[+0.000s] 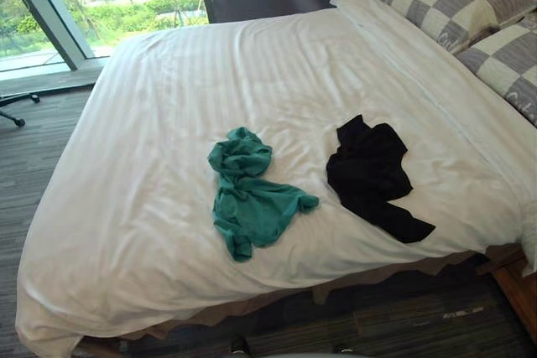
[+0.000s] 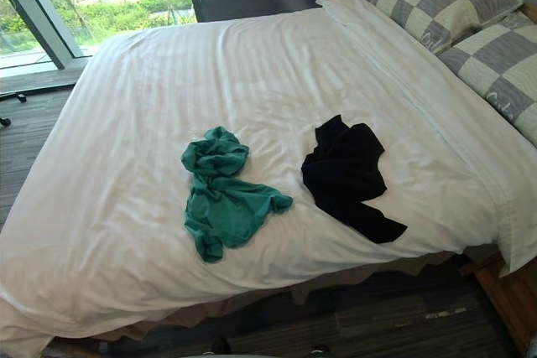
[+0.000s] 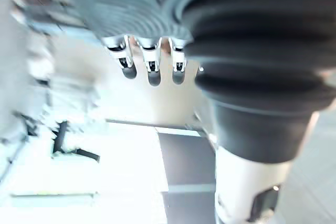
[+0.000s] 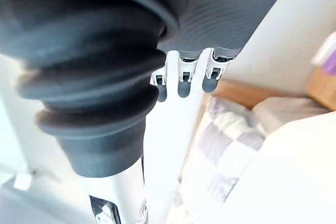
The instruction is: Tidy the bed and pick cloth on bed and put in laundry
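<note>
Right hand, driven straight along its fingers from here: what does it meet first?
Likely the checked pillows at the wooden headboard; nothing shows between them and the right hand. Depth is unclear, so this is only a guess.

Green cloth point(image 1: 252, 194), black cloth point(image 1: 373, 175) on bed point(image 1: 168, 81)
</note>
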You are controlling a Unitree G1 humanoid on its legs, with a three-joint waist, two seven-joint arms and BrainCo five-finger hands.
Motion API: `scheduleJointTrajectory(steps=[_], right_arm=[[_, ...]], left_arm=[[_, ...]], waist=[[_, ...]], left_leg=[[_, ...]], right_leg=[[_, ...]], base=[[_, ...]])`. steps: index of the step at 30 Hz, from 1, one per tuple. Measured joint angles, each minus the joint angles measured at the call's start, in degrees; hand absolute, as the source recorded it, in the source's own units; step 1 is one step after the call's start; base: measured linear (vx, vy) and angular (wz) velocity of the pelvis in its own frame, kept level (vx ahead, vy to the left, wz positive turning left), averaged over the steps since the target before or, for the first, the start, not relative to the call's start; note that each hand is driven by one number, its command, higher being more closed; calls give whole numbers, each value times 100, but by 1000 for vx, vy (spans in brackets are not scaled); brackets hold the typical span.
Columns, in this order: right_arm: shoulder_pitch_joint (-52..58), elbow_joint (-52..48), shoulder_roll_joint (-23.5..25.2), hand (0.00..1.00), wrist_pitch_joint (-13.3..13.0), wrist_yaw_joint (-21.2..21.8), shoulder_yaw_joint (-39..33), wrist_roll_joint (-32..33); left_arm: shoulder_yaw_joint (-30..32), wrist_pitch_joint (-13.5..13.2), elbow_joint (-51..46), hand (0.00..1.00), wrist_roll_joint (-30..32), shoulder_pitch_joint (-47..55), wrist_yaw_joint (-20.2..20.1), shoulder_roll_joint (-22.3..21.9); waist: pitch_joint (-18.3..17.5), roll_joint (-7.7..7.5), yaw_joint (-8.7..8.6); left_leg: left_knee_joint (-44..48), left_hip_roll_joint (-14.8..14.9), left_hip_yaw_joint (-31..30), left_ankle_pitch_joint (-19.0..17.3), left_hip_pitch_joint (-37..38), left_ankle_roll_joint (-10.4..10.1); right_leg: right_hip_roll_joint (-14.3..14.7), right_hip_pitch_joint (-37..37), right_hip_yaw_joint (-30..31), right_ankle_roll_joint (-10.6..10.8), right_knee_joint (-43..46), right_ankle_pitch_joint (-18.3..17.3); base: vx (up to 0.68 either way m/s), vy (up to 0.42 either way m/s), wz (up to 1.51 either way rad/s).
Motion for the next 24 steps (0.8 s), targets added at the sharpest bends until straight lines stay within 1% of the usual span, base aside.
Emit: scheduleJointTrajectory(steps=[1, 2, 3, 4, 5, 6, 8, 11, 13, 14, 15, 16, 17, 19, 21, 22, 23, 24], right_arm=[[-45, -144, -69, 0, 82, 121, 254, -138], [-77, -214, -108, 0, 154, 185, 464, -210], [-185, -320, -120, 0, 272, 291, 770, -288], [-271, -385, -120, 0, 369, 355, 982, -295], [-459, -505, -115, 0, 537, 461, 1420, -303], [-602, -577, -100, 0, 631, 518, 1717, -308], [-1009, -595, -21, 0, 848, 581, 2363, -445], [-1514, -663, 231, 0, 1074, 623, 2938, -539], [-1553, -898, 404, 0, 1090, 630, 3134, -538], [-1555, -962, 449, 0, 1092, 637, 3200, -538], [-1576, -1039, 576, 0, 1092, 651, 3338, -535], [-1598, -1039, 641, 0, 1093, 676, 3436, -535], [-1599, -1039, 679, 0, 1096, 710, 3462, -535], [-1606, -1041, 796, 0, 1096, 763, 3487, -527], [-1614, -1041, 806, 0, 1096, 771, 3565, -525], [-1642, -1042, 846, 0, 1096, 772, 3571, -524], [-1670, -1041, 868, 0, 1096, 771, 3571, -524], [-1740, -1041, 915, 0, 1096, 765, 3573, -522]], left_arm=[[-317, 23, -263, 0, 103, -245, -163, 22], [-559, 71, -414, 0, 136, -409, -248, 21], [-901, 180, -601, 0, 159, -591, -370, 16], [-1096, 288, -715, 0, 166, -664, -462, 7], [-1555, 531, -915, 0, 308, -849, -710, -76], [-1873, 641, -1026, 0, 426, -907, -811, -163], [-2610, 879, -1091, 0, 850, -1206, -1014, -541], [-3611, 1143, -1078, 0, 1374, -1652, -1146, -1178], [-4062, 1245, -1058, 0, 1775, -1801, -1158, -1526], [-4197, 1258, -1032, 0, 1929, -1842, -1160, -1607], [-4482, 1282, -881, 0, 2342, -1957, -1171, -1757], [-4624, 1316, -747, 0, 2612, -2015, -1184, -1865], [-4694, 1328, -656, 0, 2721, -2048, -1196, -1935], [-4893, 1577, -401, 0, 3109, -2067, -1264, -2109], [-5044, 1762, -178, 0, 3315, -2122, -1275, -2181], [-5141, 1954, 25, 0, 3555, -2240, -1278, -2260], [-5180, 2019, 117, 0, 3627, -2294, -1275, -2291], [-5285, 2148, 308, 0, 3813, -2415, -1265, -2344]], waist=[[-106, 16, -12], [-120, 16, -23], [-123, 9, -44], [-125, 3, -62], [-119, -7, -117], [-116, -11, -154], [-98, -40, -162], [-49, -107, -179], [-43, -119, -182], [-40, -122, -177], [-31, -137, -175], [-30, -137, -179], [-28, -141, -177], [-22, -151, -180], [-11, -170, -165], [7, -207, -174], [21, -228, -182], [67, -284, -186]], left_leg=[[-41, -15, 25, 16, 8, 16], [-42, -17, 54, 18, 31, 18], [-48, -15, 100, 18, 64, 18], [-50, -10, 145, 18, 70, 18], [-58, -7, 197, 18, 93, 18], [-60, -8, 252, 18, 128, 19], [-62, -8, 445, 18, 294, 19], [-64, -3, 734, 18, 495, 18], [-69, 15, 932, 14, 575, 12], [-71, 22, 991, 13, 591, 11], [-88, 69, 1114, -11, 606, 5], [-121, 81, 1246, -49, 602, 8], [-122, 87, 1285, -59, 605, 9], [-125, 113, 1434, -78, 611, -10], [-125, 109, 1570, -83, 567, -16], [-126, 98, 1593, -84, 440, -18], [-126, 92, 1614, -83, 373, -17], [-126, 90, 1723, -77, 260, -11]], right_leg=[[-2, -38, 49, 14, 0, 12], [-3, -36, 82, 13, 3, 14], [3, -33, 144, 13, 9, 15], [7, -34, 167, 9, 16, 19], [13, -45, 229, -9, 19, 32], [12, -44, 297, -16, 29, 37], [-6, -20, 468, -29, 79, 46], [-17, 53, 642, -29, 119, 46], [-14, 94, 677, -29, 147, 46], [-15, 93, 702, -29, 156, 46], [-15, 91, 756, -30, 168, 44], [10, 79, 781, -37, 175, 37], [15, 56, 803, -41, 187, 35], [4, -20, 907, -47, 224, 40], [-3, -162, 1011, -61, 260, 78], [-19, -298, 1030, -51, 271, 126], [-26, -372, 1049, -54, 276, 154], [-33, -528, 1099, -73, 270, 227]], base=[[117, -3, -18], [100, -3, -22], [93, -9, -20], [70, -14, -24], [63, -14, -22], [49, -7, -34], [30, 2, -41], [-17, 6, -30], [-42, 5, -13], [-65, 8, -14], [-107, 0, -15], [-128, 3, -16], [-115, -2, -16], [-72, -5, -21], [-63, 7, -26], [-63, 10, -16], [-66, 6, -11], [-44, 4, -12]])
